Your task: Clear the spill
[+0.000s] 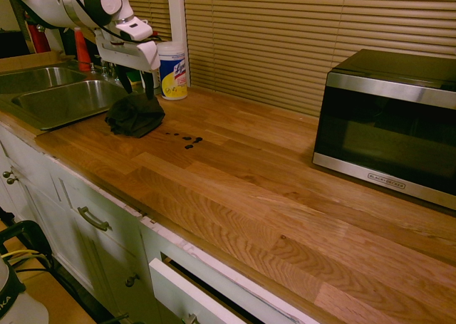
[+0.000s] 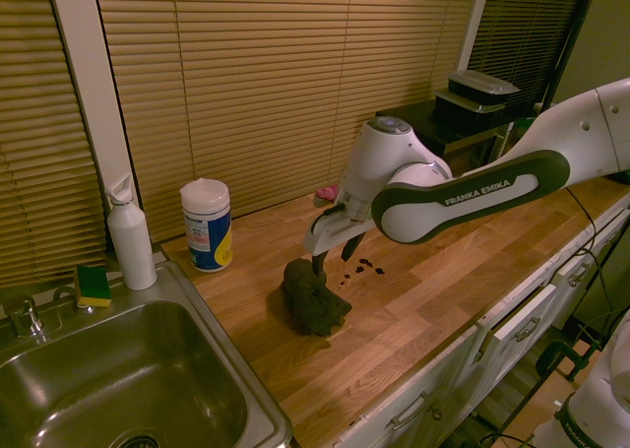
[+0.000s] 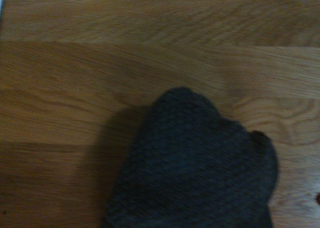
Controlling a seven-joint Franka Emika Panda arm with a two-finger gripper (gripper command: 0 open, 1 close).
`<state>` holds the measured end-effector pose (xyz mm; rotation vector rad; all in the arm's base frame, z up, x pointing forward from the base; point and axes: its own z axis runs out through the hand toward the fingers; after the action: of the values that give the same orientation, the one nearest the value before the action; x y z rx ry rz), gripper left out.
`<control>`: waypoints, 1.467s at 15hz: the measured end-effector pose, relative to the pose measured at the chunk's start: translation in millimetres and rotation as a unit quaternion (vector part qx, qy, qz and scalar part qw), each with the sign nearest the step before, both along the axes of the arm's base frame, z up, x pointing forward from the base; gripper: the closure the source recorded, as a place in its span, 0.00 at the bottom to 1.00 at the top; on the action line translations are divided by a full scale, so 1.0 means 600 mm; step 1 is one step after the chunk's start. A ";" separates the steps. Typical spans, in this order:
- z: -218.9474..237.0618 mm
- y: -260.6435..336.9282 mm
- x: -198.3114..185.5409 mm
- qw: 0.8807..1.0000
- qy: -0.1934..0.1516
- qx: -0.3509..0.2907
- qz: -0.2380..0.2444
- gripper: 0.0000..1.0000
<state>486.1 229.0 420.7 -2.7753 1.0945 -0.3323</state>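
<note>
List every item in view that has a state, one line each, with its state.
gripper: open, just above the cloth, holding nothing
dark cloth: crumpled in a lump on the counter, beside the spill
spill: dark specks on the wood, not yet wiped
wipes canister: upright, lid shut
microwave: door shut
drawer: pulled partly open
white bottle: upright by the sink
sink: no dishes in the part seen

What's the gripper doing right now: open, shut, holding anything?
Gripper: open, holding nothing, hanging just above the dark cloth on the counter; the spill lies beside the cloth.
</note>
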 end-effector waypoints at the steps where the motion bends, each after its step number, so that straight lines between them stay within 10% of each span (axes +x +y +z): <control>1: -0.007 0.021 0.003 1.000 -0.003 0.002 -0.002 0.00; 10: -0.065 0.089 0.032 0.998 0.005 -0.026 -0.065 0.00; 11: -0.070 0.087 0.034 0.997 0.010 -0.035 -0.073 1.00; 22: -0.082 0.084 0.048 0.994 0.033 -0.061 -0.087 1.00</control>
<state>515.1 279.6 371.4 -2.8191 1.3825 -0.3386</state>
